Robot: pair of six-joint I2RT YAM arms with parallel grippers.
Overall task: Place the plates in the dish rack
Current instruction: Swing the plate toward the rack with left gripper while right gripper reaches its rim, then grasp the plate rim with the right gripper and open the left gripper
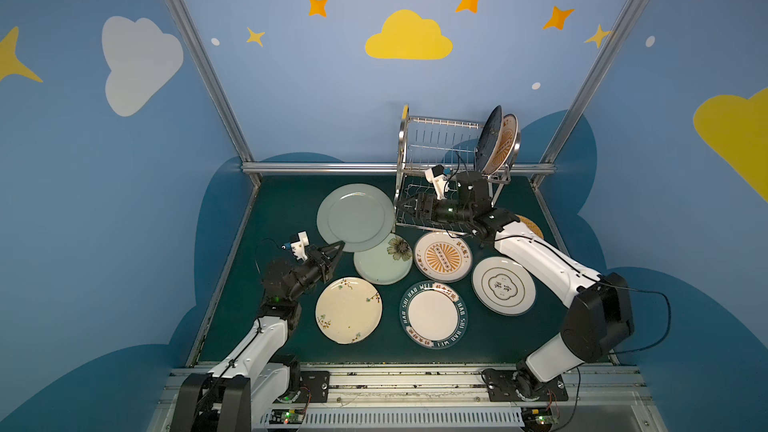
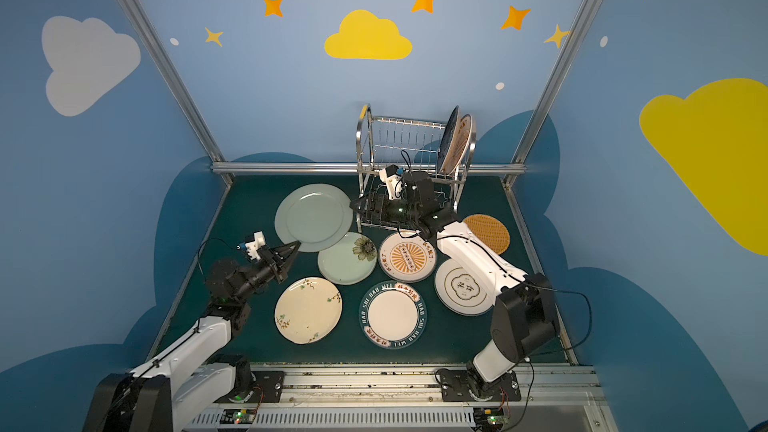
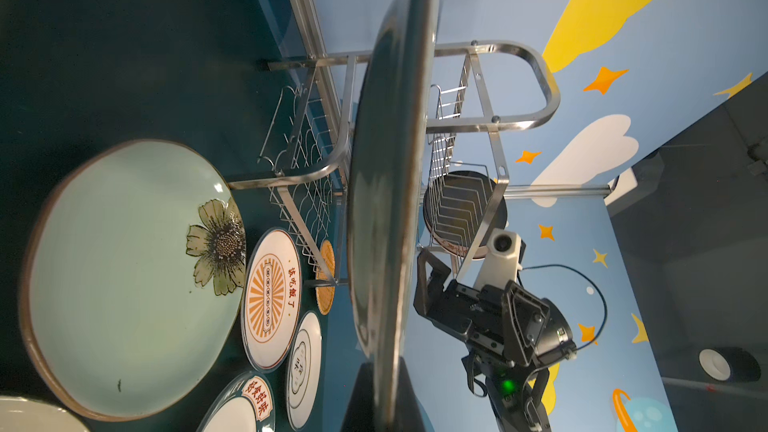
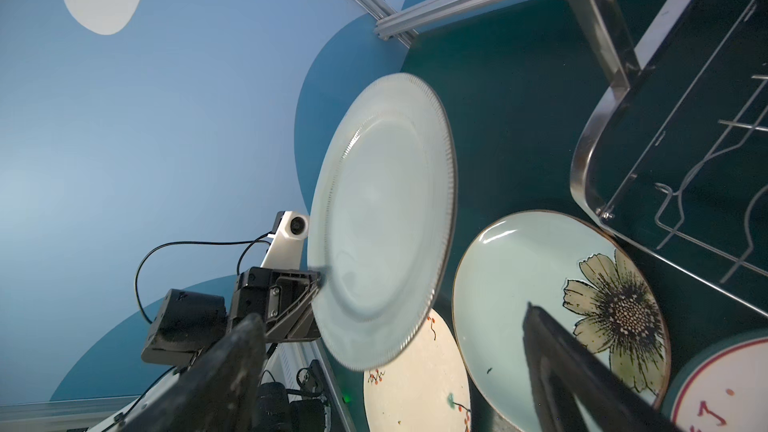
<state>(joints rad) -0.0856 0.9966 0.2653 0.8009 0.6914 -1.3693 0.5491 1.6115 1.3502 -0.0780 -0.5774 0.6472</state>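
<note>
My left gripper (image 1: 338, 246) (image 2: 294, 247) (image 3: 388, 367) is shut on the near rim of a plain pale green plate (image 1: 355, 218) (image 2: 313, 218) (image 3: 390, 201) (image 4: 386, 218), held tilted above the table. My right gripper (image 1: 401, 205) (image 2: 355, 205) (image 4: 390, 313) stands open with nothing in it, close to that plate's right rim, in front of the dish rack (image 1: 440, 147) (image 2: 399, 139) (image 3: 519, 51). A navy plate (image 1: 488, 139) and an orange-patterned plate (image 1: 505, 143) stand upright in the rack's upper tier.
Flat on the green table lie a flower plate (image 1: 382, 261), an orange sunburst plate (image 1: 443, 256), a cream emblem plate (image 1: 503, 285), a teal lettered plate (image 1: 433, 314) and a cream blossom plate (image 1: 348, 310). An orange woven plate (image 2: 486, 232) lies behind the right arm.
</note>
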